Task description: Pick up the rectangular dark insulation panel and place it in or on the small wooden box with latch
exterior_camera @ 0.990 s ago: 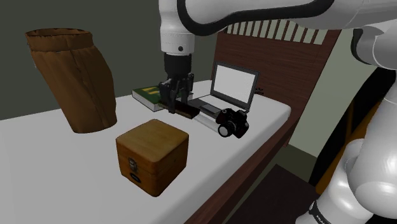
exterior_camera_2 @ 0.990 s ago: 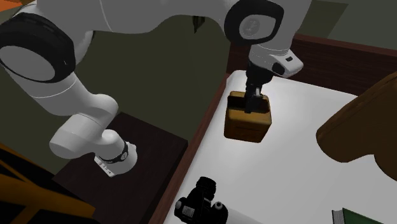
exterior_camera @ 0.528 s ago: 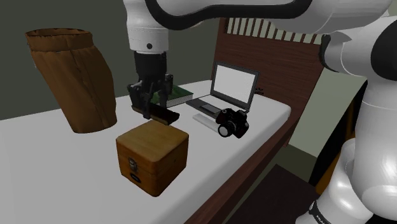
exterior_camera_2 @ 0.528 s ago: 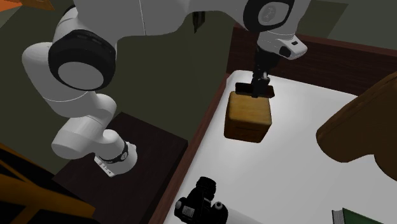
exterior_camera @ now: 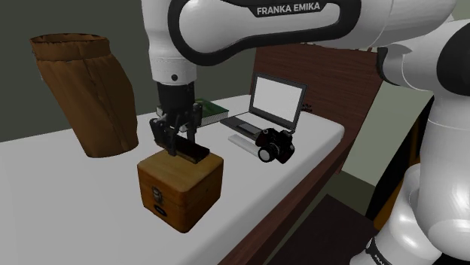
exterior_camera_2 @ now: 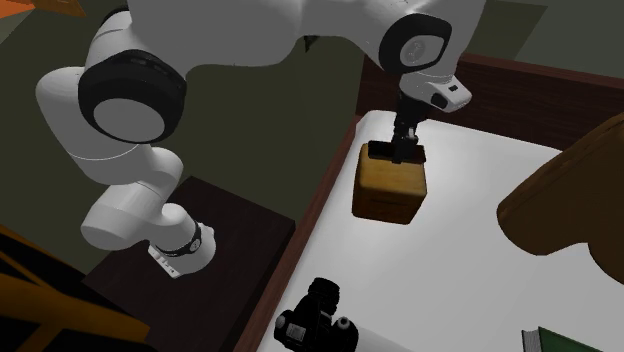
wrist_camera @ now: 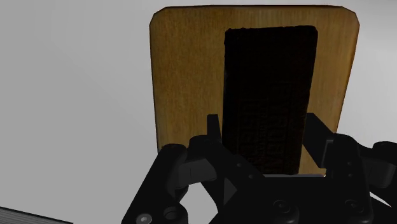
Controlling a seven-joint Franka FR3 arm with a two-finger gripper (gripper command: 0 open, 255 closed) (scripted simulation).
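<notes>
Though the arm (exterior_camera: 248,30) spans the middle and right of the top of the shoulder view, its wrist points straight down over the white table (exterior_camera: 68,196), which is edged in dark wood. A brown sack (exterior_camera: 86,94) stands upright at the table's far side, toward the shoulder view's left, well apart from everything else. An open laptop (exterior_camera: 275,102) with a blank pale screen sits near the far corner, toward that view's right. The box (exterior_camera: 181,184) stands closer to the camera, in the middle of the table, its lid shut and its latch (exterior_camera: 157,197) on the face turned toward the shoulder camera. A green book (exterior_camera: 212,111) lies flat just beside the laptop, behind the gripper. A black camera (exterior_camera: 276,145) rests in front of the laptop, near the table's edge. The panel (exterior_camera: 190,153) is a flat dark rectangle over the box's lid; in the wrist view it runs lengthwise across the lid, off-centre and nearer one long edge. Whether its underside touches the lid cannot be told. The gripper (exterior_camera: 177,139) hangs directly above the box, its fingers (wrist_camera: 214,137) closed against the panel's two long sides at the near end, clasping it between them
</notes>
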